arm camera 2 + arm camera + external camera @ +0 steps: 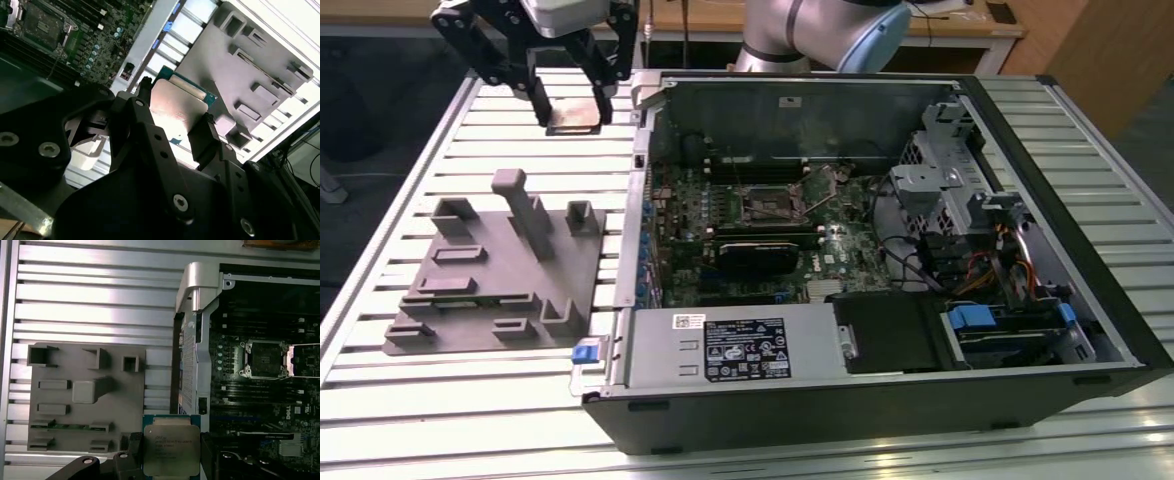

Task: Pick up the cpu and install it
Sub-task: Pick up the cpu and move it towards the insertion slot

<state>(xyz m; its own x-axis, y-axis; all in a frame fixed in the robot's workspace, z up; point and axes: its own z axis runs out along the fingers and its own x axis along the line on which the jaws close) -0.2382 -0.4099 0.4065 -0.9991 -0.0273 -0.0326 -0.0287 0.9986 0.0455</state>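
One gripper (572, 108), black, two-fingered, hangs at the far end of the slatted aluminium table (454, 400), at the exterior view's upper left. Its fingers (137, 112) are clamped on opposite edges of the cpu (576, 116), holding it flat between them with the jaws closed against the chip.

Both wrist views show the cpu's silvery metal top and a thin green rim around it. It is held apart from the grey fixture block (467, 290), which lies on the table nearer the camera. Several raised posts and pockets stand on that block.

Right of the gripper in the exterior view sits the open computer case (881, 400), lying on its side. The cpu is outside the case, near its far-left corner wall.

Inside the case lies the green motherboard (720, 230), with the cpu socket (767, 203) near its middle. The socket's metal retention frame appears folded open to one side in the first wrist view. The cpu and the socket are well apart.

The white-labelled power-supply box (734, 345) fills the case's near edge. Part of the silver-and-blue arm (827, 30) shows behind the case.
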